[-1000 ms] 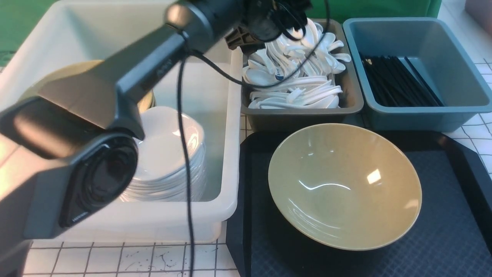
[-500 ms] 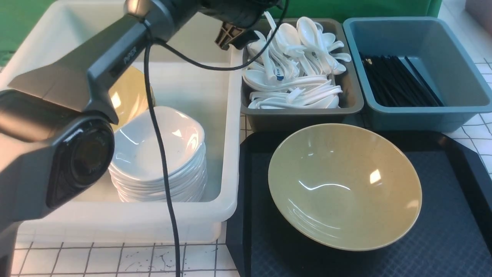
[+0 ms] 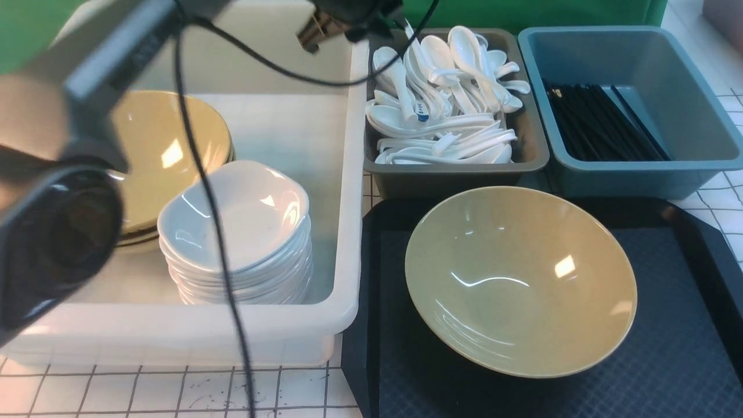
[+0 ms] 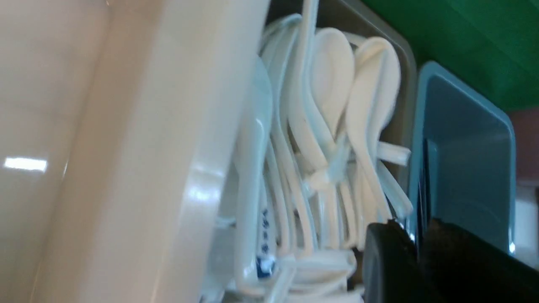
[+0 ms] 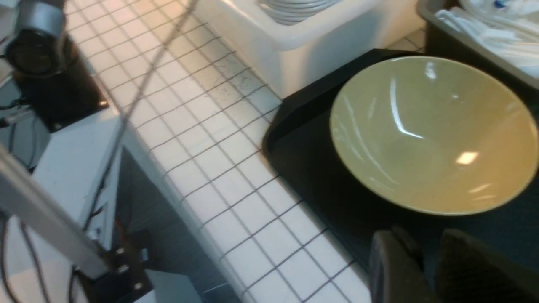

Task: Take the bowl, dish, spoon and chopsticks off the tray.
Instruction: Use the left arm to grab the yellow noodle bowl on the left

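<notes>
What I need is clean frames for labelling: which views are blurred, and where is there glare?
Front view: bowl sharp, with bright glare patches inside; the left arm close to the lens is blurred. Left wrist view: spoons smeared. Right wrist view: slightly soft, glare streaks on the bowl.

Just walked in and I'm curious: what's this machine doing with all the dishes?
A two-armed robot is clearing a tray. Only the bowl shows on it now. The left gripper, shut and empty, hangs where the white tub of stacked dishes meets the grey bin of spoons. The right gripper, empty, hovers over the tray's edge.
</notes>
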Robot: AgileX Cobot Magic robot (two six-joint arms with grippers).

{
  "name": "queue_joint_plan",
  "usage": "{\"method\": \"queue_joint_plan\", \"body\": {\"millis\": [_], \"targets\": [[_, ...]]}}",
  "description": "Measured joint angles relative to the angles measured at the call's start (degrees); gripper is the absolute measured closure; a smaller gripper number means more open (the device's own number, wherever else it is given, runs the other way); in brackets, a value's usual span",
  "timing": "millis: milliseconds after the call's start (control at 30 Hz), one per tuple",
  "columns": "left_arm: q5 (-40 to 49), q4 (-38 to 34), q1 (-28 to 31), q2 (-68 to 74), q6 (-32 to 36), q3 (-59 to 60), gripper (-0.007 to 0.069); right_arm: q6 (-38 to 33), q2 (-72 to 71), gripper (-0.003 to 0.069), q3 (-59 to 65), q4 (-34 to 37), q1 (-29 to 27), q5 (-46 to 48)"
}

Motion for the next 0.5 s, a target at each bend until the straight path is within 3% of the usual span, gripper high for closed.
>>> {"method": "queue_joint_plan", "body": {"millis": [133,200,233,500], "targets": [[11.29,-3.07,-2.98,-5.92,12.60,0.00,0.0626,0.90,0.00,0.0496,0.00,-1.85,0.00,0.00],[14.48,-3.49,-4.50,-7.29,15.82,0.32,0.0625,0.89,0.00,0.0496,0.00,-1.92,0.00,0.00],[16.50,-3.54,-7.96,-9.02,18.75,1.67,0.0625,0.91,0.00,0.0496,0.00,-2.04,0.00,0.00],[17.92,3.00,-24.05,-12.27,25.91,18.02,0.0625,1.17,-0.30,0.0496,0.00,-1.82,0.00,0.00]]}}
